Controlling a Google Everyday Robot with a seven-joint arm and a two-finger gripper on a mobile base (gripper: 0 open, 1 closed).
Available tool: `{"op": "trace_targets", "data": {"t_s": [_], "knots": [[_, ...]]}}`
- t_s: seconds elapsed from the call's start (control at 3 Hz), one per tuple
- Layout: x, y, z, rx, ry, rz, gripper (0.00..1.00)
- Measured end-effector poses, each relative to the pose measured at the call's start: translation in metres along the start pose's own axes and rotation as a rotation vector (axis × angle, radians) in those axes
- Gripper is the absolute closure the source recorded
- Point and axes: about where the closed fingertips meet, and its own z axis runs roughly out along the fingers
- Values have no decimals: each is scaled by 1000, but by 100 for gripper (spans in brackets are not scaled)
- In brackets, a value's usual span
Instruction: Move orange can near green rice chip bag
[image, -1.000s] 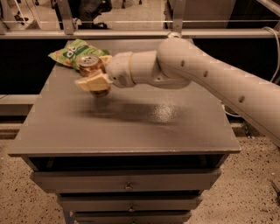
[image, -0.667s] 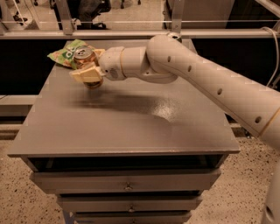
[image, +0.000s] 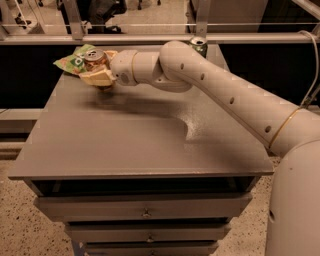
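The orange can (image: 95, 59), silver top up, sits between the pale fingers of my gripper (image: 96, 74) at the table's back left, close over the tabletop. The gripper is shut on the can. The green rice chip bag (image: 74, 60) lies flat at the back left corner, right behind and left of the can; the can and gripper hide part of it. My white arm (image: 225, 95) reaches across the table from the right.
A green can (image: 198, 46) stands at the table's back edge, behind my arm. The grey table (image: 135, 145) has drawers below its front. A metal rail (image: 150, 38) runs behind the table.
My gripper has carried the orange can further toward the back left, closer to the green bag, and lower toward the tabletop.
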Motion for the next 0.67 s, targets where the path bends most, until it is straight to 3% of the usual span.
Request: {"op": "trace_targets", "data": {"t_s": [0.33, 0.67], "knots": [[3, -18, 1, 36, -8, -30, 84], [4, -32, -4, 70, -11, -57, 59]]}}
